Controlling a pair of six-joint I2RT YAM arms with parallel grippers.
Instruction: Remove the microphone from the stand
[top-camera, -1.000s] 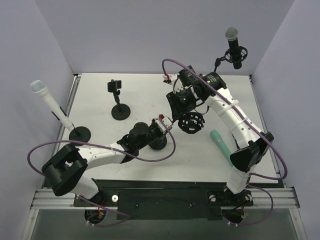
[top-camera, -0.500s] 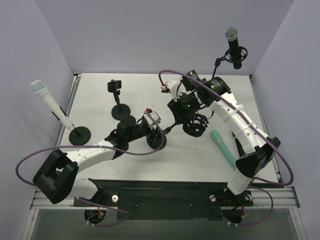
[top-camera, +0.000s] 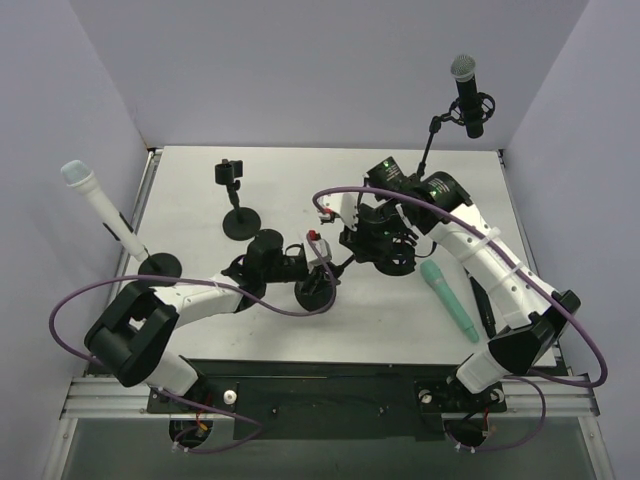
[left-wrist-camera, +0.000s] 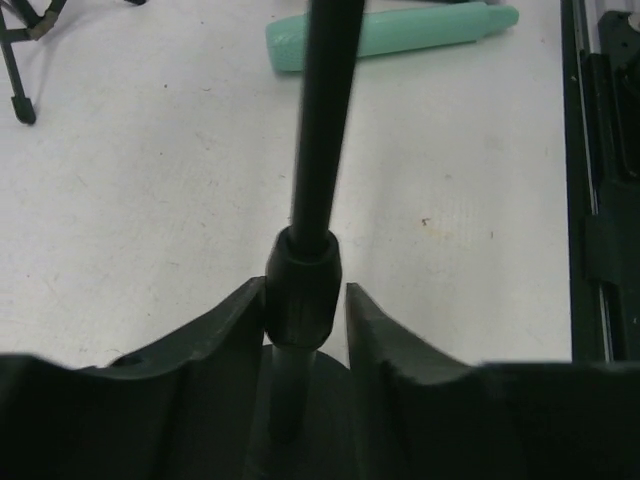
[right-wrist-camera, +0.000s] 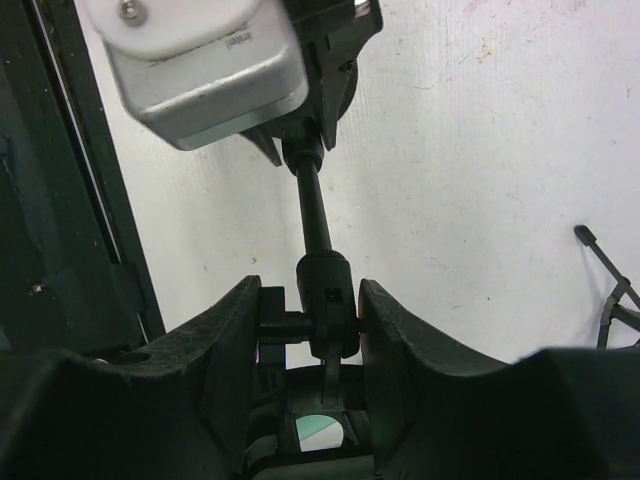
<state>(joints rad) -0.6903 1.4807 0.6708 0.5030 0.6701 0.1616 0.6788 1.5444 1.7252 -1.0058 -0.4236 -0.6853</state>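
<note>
Setting: A white tabletop (top-camera: 200, 170) enclosed by pale lilac walls, seen from above. Two robot arms reach in from the near edge.

Microphone: A mint-green microphone (top-camera: 447, 298) lies flat on the tabletop, right of centre. It is apart from both grippers and from the stand.

Stand: A black desk stand (top-camera: 314, 288) sits mid-tabletop. Its round base is near the left arm, and its pole slants right toward a shock mount (top-camera: 392, 258).

Progress: The microphone looks to be out of the stand already. The mount appears empty, though the right arm hides much of it from above, so this is not certain. What seems left is to settle the stand and let go of it.

Left arm: Stretched low across the tabletop from the left, elbow bent, wrist close to the stand's base.

Left gripper: The left gripper (left-wrist-camera: 305, 300) is closing on the stand's lower collar, one finger on each side.

Right arm: Arched high, coming over from the right and folding down onto the stand's upper end.

Right gripper: The right gripper (right-wrist-camera: 310, 300) is closed around the stand's upper joint, just below the mount.

Other things: A white microphone (top-camera: 95, 200) leans on its own stand at the left edge. A black microphone (top-camera: 467, 95) stands tall at the back right. A small clip stand (top-camera: 235, 195) stands behind the left arm.
</note>
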